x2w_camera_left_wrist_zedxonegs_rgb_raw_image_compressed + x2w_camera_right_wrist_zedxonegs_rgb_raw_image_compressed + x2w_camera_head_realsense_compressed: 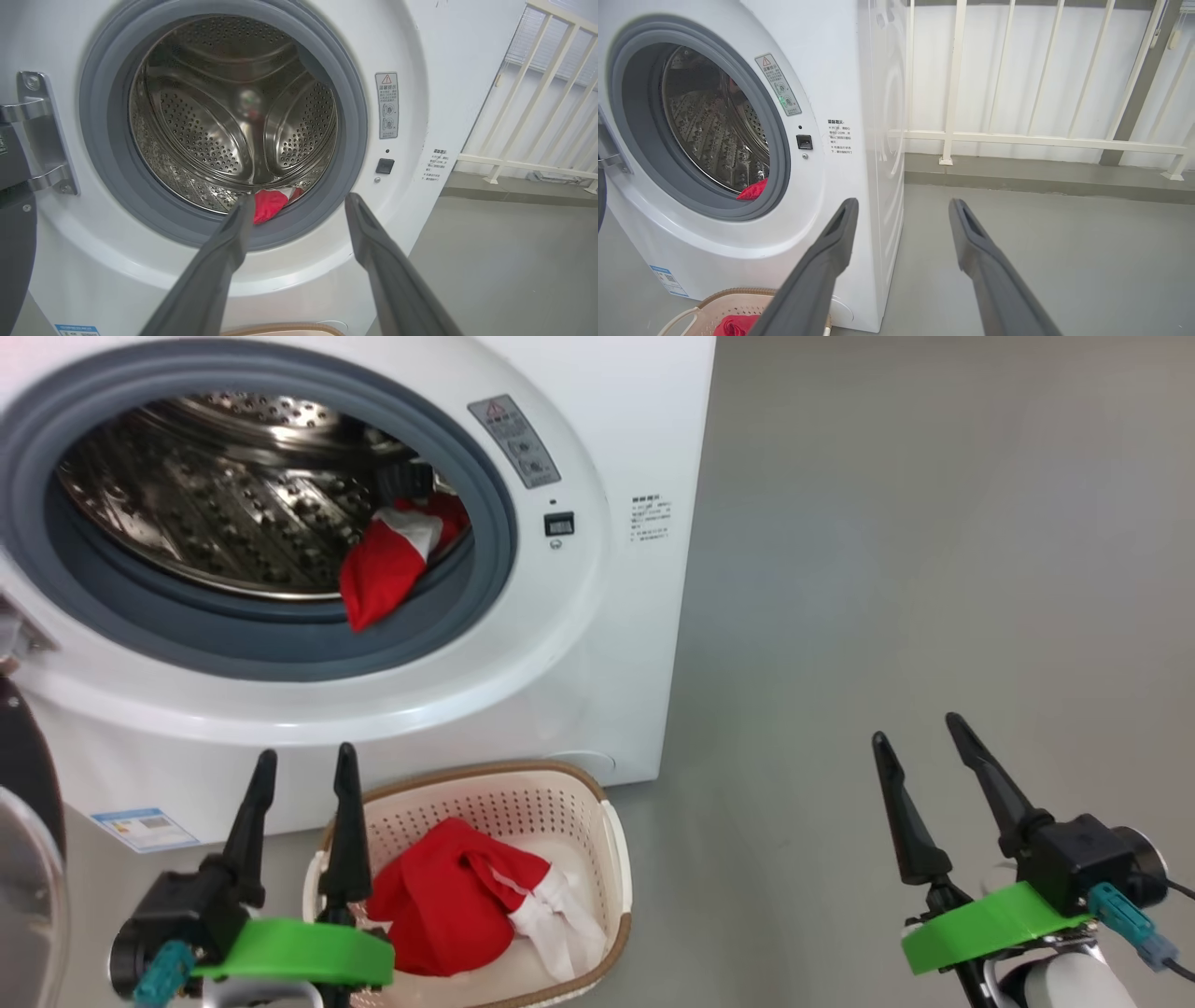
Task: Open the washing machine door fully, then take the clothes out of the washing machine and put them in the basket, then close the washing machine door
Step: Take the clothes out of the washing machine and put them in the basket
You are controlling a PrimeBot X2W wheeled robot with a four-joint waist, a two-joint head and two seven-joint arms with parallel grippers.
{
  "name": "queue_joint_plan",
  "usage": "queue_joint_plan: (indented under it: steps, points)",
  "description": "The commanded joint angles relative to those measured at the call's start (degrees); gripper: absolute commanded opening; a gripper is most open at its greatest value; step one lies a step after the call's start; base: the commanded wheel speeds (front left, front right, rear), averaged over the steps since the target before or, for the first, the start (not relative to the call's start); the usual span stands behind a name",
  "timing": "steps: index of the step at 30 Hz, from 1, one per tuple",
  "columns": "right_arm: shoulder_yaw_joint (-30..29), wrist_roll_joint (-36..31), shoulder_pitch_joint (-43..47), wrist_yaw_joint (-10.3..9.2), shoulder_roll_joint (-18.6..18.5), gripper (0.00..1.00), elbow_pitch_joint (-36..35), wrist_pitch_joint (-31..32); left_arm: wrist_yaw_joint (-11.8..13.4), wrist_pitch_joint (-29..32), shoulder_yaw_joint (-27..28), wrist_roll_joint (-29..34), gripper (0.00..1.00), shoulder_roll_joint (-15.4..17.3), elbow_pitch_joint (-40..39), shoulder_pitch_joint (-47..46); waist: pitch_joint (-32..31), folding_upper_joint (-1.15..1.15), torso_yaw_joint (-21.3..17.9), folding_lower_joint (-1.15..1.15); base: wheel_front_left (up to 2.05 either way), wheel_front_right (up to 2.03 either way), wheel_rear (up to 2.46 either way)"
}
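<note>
note that the door (21,756) is cut off at the left edge of the head view; you see only a strip of black rim and a curve of glass, swung clear of the port. the basket (583,803) stands on the floor (887,569) against or just beside the front of the washer (616,644); you cannot tell which. its near left corner is hidden behind the left gripper (307,753), and its near rim is cut by the frame. the print on the warning sticker (513,441) and the blue label (145,829) is too small to read. the drum garment (387,565), red and white, lies at the lower right of the drum (205,495), one end drooping onto the grey seal (280,644); in the left wrist view one finger covers part of it. it sits above and right of the left gripper, well apart. the basket garment (448,896) lies in the basket, just right of that gripper. the left gripper is spread and holds nothing. the right gripper (915,728) is likewise spread and holds nothing, over the floor, well apart from washer and basket.
</note>
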Motion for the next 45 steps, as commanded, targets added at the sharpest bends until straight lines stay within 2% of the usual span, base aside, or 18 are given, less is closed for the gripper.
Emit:
queue_joint_plan:
  steps: [1,7,16,45]
  points:
    - [0.71,-0.76,0.08,0.28,-0.16,1.0,-2.41,-0.37,0.68,-0.44,1.87,1.26,1.0,0.84,-2.44,0.57,-2.04,0.0,0.99,0.0,0.0,0.0,0.0]
    - [-0.82,-1.33,3.61,0.28,-0.16,1.0,-5.81,-0.37,0.54,-0.44,2.78,1.61,1.0,0.84,-5.37,5.27,-5.09,0.0,1.78,0.0,0.0,0.0,0.0]
    - [-1.84,-1.81,8.1,0.28,-0.16,1.0,-8.76,-0.37,0.31,-0.44,3.08,1.95,1.0,1.12,-5.01,9.69,-7.72,0.0,2.22,0.0,0.0,0.0,0.0]
    - [-1.93,-1.51,9.57,0.28,-0.16,1.0,-9.15,-0.37,0.53,-0.45,0.76,0.34,1.0,1.03,-3.11,9.22,-7.34,0.0,3.62,0.0,0.0,0.0,0.0]
